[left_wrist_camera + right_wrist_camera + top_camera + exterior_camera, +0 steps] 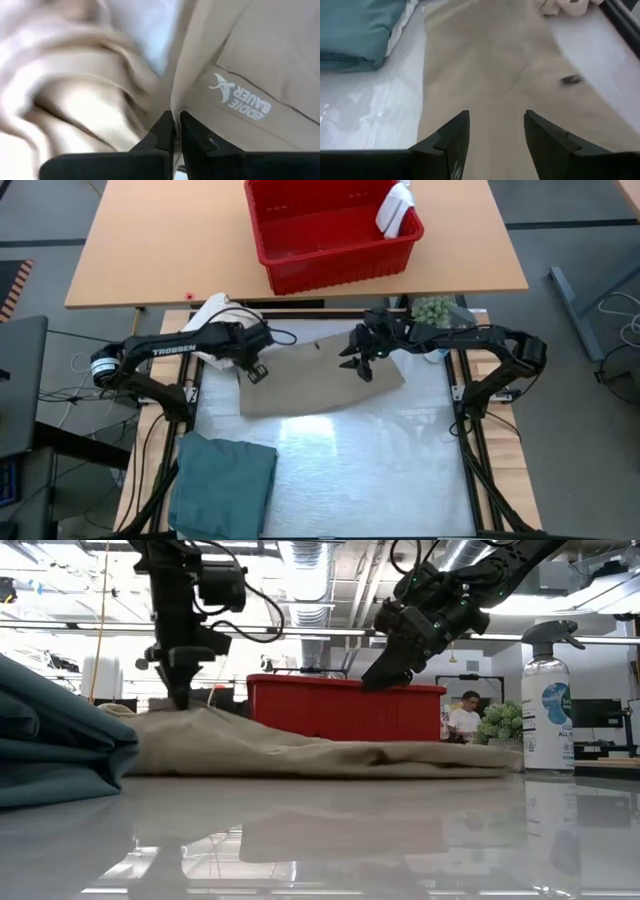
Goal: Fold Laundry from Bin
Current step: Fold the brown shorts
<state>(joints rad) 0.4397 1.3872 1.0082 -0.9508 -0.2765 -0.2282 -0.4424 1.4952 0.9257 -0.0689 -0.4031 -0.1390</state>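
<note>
Tan khaki trousers (320, 385) lie spread across the far middle of the table. My left gripper (256, 370) is shut on their left end and points steeply down (181, 692). My right gripper (360, 366) hangs open above the trousers' right part (496, 125), touching nothing. A folded teal-green garment (225, 485) rests at the near left. The red bin (335, 230) stands on the wooden table beyond, with a white cloth (395, 210) draped over its right rim. My left gripper pinches a raised ridge of the trousers' cloth (173, 106) between its two fingers, beside a white printed logo (240, 97). The fingers come from above, pointing steeply down. The cloth rises a little at the fingers (185, 710); the rest lies on the table.
A cream cloth bundle (212, 312) sits behind my left arm at the table's far left. A spray bottle (548, 700) and a small green plant (435, 310) stand at the far right. The near middle and right of the white table top (380, 470) are bare.
</note>
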